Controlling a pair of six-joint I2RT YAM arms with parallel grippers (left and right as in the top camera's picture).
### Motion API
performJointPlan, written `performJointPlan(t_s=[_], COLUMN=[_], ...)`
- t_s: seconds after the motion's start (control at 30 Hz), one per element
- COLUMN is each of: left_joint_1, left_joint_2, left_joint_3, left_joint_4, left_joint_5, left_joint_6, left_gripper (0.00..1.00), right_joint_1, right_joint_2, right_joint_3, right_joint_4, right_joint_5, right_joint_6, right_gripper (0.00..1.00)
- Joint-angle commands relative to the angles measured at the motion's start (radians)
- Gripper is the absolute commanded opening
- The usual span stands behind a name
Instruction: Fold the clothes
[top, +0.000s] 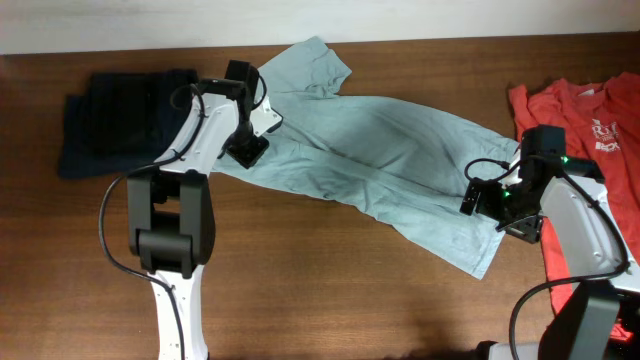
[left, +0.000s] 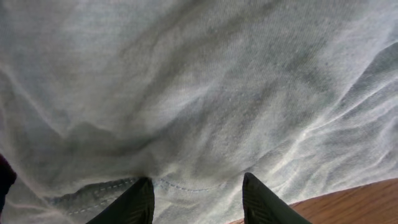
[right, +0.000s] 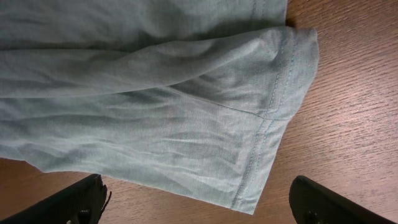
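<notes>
Brown wooden table (top: 340, 290) carries a dark folded garment (top: 120, 120) at far left. Beside it, the left arm reaches away from its base and bends down, with the left gripper (top: 247, 150) on the pale green shirt (top: 390, 150), fingers (left: 134, 202) spread over a hem. The shirt lies diagonally across the middle. At its near right end the right arm angles inward, with the right gripper (top: 490, 205) spread wide. A red shirt (top: 585, 110) lies far right.

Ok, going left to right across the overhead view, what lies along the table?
Folded dark garment → left gripper → pale teal T-shirt, spread out → right gripper → red printed T-shirt.
</notes>
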Motion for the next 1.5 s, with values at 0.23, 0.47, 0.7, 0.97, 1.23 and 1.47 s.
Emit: performJointPlan(t_s=[0.23,0.47,0.7,0.97,1.23,1.47], left_joint_1=[-0.014,-0.014,-0.014,-0.014,-0.015,-0.033], left_joint_2=[0.006,0.008,0.024,0.030,0.030,0.030], left_joint_3=[0.007,-0.003,-0.003,-0.003,-0.003,0.032], left_joint_4=[0.009,0.016,0.017,0.021,0.035,0.061], left_joint_5=[0.011,0.011,0.011,0.011,0.011,-0.012], left_joint_6=[0.012,0.013,0.012,0.012,0.012,0.012], left_gripper=[0.46,0.51,0.51,0.47,0.22,0.07], right_joint_1=[-0.003,-0.003,-0.004,-0.004,-0.004,-0.004], right_joint_2=[0.003,0.003,0.003,0.003,0.003,0.003], right_joint_3=[-0.004,-0.004,-0.004,-0.004,-0.004,-0.004], right_joint_4=[0.000,0.000,0.001,0.001,0.000,0.001], right_joint_5=[-0.005,-0.005,-0.005,-0.005,-0.005,-0.005], right_joint_6=[0.000,0.000,0.000,0.000,0.000,0.000], right_gripper=[0.99,0.99,0.98,0.99,0.99,0.99])
